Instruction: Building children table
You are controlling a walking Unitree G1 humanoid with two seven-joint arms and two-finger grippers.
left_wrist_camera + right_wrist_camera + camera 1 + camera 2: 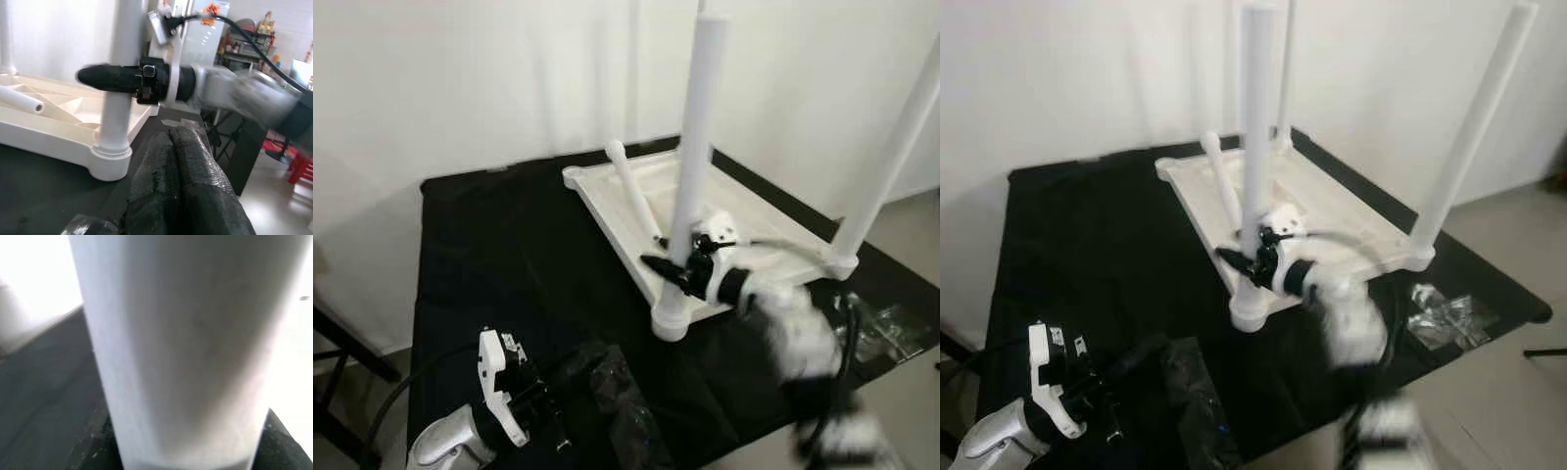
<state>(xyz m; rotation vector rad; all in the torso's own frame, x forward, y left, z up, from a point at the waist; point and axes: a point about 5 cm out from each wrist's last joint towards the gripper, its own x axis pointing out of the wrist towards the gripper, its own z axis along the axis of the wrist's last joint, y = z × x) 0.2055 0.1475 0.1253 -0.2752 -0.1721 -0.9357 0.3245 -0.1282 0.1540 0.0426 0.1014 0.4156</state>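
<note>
On the black table (pixel 480 255), the upturned white tabletop (pixel 744 225) lies at two o'clock. The right gripper (pixel 668 269) has its jaws clamped around the near upright leg (pixel 690 166). The left gripper (pixel 181 181), jaws pressed together, hovers at seven o'clock.

The left gripper (pixel 183 147) has its two black fingers (pixel 161 181) pressed together over the black cloth (pixel 39 196). Beyond them, the right gripper (pixel 93 77) reaches across an upright white leg (pixel 122 98) seated in the corner socket of the inverted white tabletop (pixel 54 122). A loose leg (pixel 19 99) lies on the tabletop.
</note>
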